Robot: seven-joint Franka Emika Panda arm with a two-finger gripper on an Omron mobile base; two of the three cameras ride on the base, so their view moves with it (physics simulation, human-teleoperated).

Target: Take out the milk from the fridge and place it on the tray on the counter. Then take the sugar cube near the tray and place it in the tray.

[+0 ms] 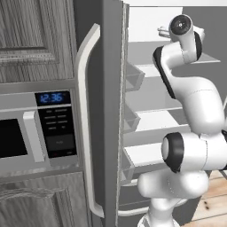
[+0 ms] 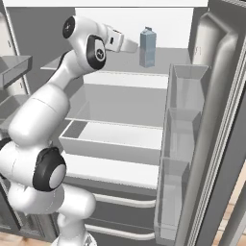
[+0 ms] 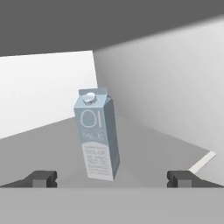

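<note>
Two dark fingertips [image 3: 43, 178] rose at the bottom of the hand view, set wide apart, with nothing between them. Ahead of them, clear of both tips, stood the milk [image 3: 97, 133], a pale blue-grey carton with a round cap on its sloped top (it looked tilted there, though that camera rolls with the hand). It rested on a grey shelf [image 3: 148, 148] with white walls behind and beside it.

From the right base view the milk [image 2: 147, 47] stood upright on the top shelf of the fridge [image 2: 96, 33], toward the front. The gripper [image 2: 129, 45] reached in at that height, just beside the carton on its left and not touching it. Below lay more white shelves and a shallow drawer [image 2: 110, 139]. The open right door carried a stack of clear bins [image 2: 182, 144] on its inner side.

From the left base view the other door [image 1: 111, 111] stood open edge-on, its long curved handle [image 1: 84, 124] facing the camera, with small bins [image 1: 131, 77] on its inner face. The white arm [image 1: 190, 88] bent up into the compartment. Left of the fridge sat a silver microwave [image 1: 40, 128], its blue clock reading 12:36, set among dark wood cabinets [image 1: 35, 35]. A strip of wooden floor [image 1: 213, 195] showed at lower right.
</note>
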